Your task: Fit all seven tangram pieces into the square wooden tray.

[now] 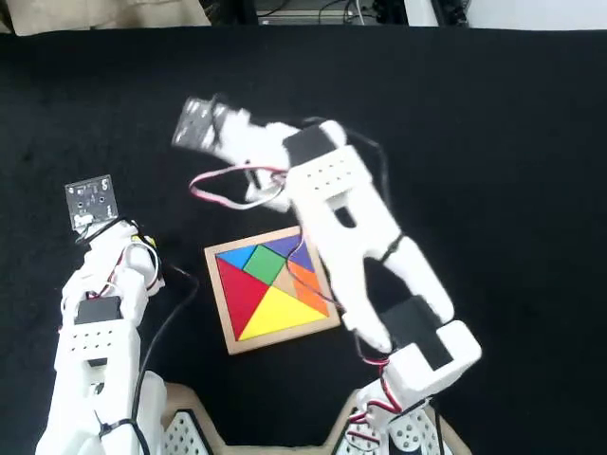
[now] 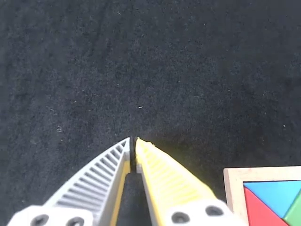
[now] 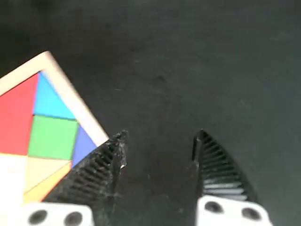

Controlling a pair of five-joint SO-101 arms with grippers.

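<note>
High view, square wooden tray [image 1: 285, 334], coloured pieces [image 1: 243, 289]

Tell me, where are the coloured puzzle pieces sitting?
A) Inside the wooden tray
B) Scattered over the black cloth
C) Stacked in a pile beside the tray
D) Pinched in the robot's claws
A: the red triangle, the yellow triangle and the other coloured pieces in view all lie flat inside the wooden tray.
</note>
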